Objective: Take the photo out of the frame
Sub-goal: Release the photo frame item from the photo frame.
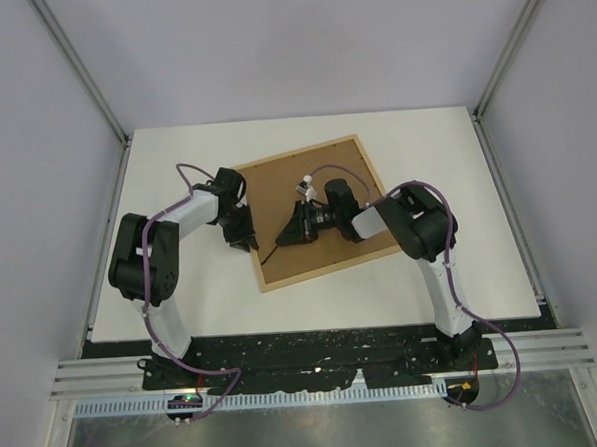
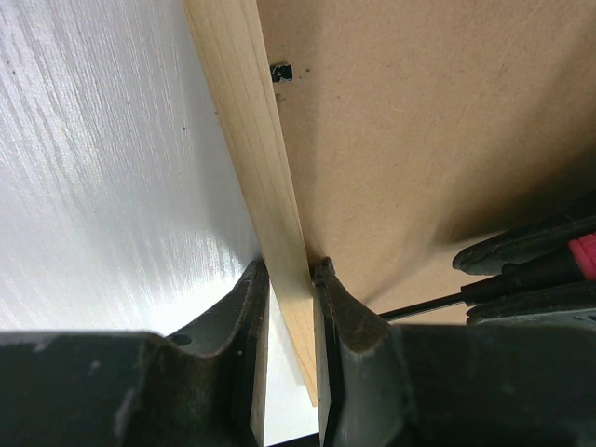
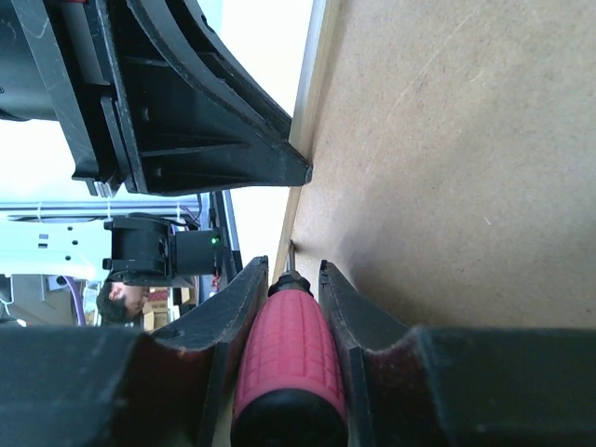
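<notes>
The frame (image 1: 295,153) lies back-up and turned at an angle on the white table, its brown backing board (image 1: 325,254) showing. The photo is hidden under that board. My left gripper (image 1: 243,233) is shut on the frame's left wood strip (image 2: 250,158), one finger outside and one on the board side (image 2: 289,272). My right gripper (image 1: 297,229) is shut on a red-handled screwdriver (image 3: 289,358). The screwdriver's thin shaft (image 2: 419,306) points to the inner edge of that strip, and its tip (image 3: 291,251) sits at the seam beside the left fingers (image 3: 214,140).
A small dark metal tab (image 2: 281,72) sits on the board next to the strip. White table (image 1: 182,300) surrounds the frame, with grey walls on three sides. The arm bases stand at the near edge.
</notes>
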You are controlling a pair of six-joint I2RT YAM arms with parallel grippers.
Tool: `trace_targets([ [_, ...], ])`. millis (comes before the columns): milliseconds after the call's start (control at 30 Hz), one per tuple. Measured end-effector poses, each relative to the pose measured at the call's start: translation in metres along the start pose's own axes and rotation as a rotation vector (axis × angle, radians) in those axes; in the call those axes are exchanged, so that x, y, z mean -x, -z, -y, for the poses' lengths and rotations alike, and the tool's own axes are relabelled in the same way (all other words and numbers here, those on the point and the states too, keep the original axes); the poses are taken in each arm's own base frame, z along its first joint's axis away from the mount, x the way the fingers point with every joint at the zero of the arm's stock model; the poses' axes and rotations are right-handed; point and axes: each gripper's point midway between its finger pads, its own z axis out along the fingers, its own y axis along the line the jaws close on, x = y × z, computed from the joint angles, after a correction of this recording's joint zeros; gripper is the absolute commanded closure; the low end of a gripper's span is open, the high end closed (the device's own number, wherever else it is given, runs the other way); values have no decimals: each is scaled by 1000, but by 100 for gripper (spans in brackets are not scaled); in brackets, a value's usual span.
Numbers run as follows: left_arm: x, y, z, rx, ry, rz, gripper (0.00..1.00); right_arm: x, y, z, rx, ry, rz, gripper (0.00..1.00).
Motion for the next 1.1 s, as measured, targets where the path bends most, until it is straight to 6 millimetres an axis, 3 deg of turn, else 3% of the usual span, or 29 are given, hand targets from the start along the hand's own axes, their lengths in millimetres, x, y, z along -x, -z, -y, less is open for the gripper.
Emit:
trace_targets([
  [433, 0, 0, 0, -1, 0, 3, 100, 1, -3, 2, -8, -23, 22, 92],
  [1100, 0, 1, 0, 5, -3, 5, 100, 14, -23, -29, -178, 188, -15, 92],
])
